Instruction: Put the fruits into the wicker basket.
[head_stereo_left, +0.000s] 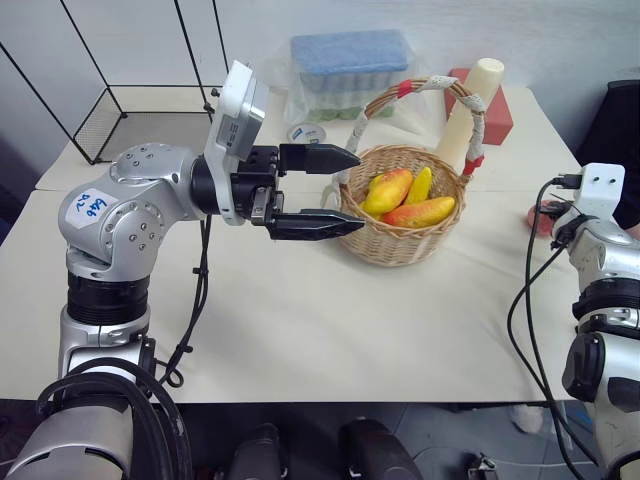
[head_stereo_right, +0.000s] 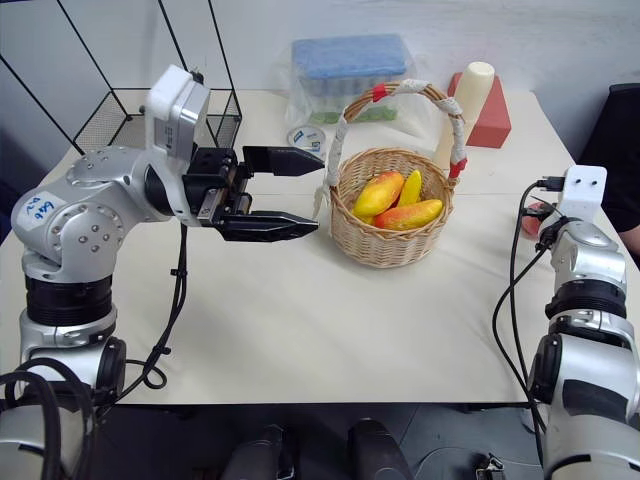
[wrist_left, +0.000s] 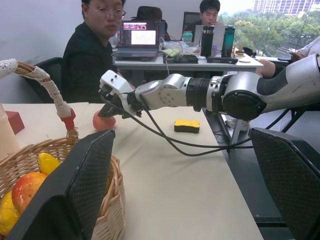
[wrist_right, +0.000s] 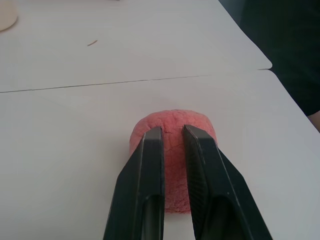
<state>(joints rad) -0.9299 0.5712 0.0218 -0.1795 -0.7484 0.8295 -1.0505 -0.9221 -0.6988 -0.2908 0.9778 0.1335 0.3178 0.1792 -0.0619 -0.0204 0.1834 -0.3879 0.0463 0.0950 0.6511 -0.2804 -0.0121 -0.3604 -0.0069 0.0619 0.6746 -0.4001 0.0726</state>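
Keeping our right gripper by the pink peach (wrist_right: 172, 150), we have its jaws nearly closed in front of the fruit, which sits on the white worktop (head_stereo_left: 330, 330) near the right edge. Our left gripper (head_stereo_left: 345, 190) hangs level above the worktop just beside the wicker basket (head_stereo_left: 400, 240), jaws wide apart and holding nothing, one fingertip close to the basket's rim on its left side. The basket stands towards the far side of the worktop, its arched handle (head_stereo_left: 420, 90) wrapped in white cloth and red tape. Inside it we see two mangoes (head_stereo_left: 390, 190), yellow running to red, and a yellow piece (head_stereo_left: 420, 183) standing between them. A yellow-and-black sponge (wrist_left: 187, 125) lies on the worktop nearer the front edge than the peach. Behind the basket stand a cream cylinder (head_stereo_left: 470, 110), a red block (head_stereo_left: 497, 115) and a blue-lidded box (head_stereo_left: 350, 70); a black wire cage (head_stereo_left: 130, 115) occupies the far left corner. A person (wrist_left: 97, 55) in black sits at the worktop's edge.
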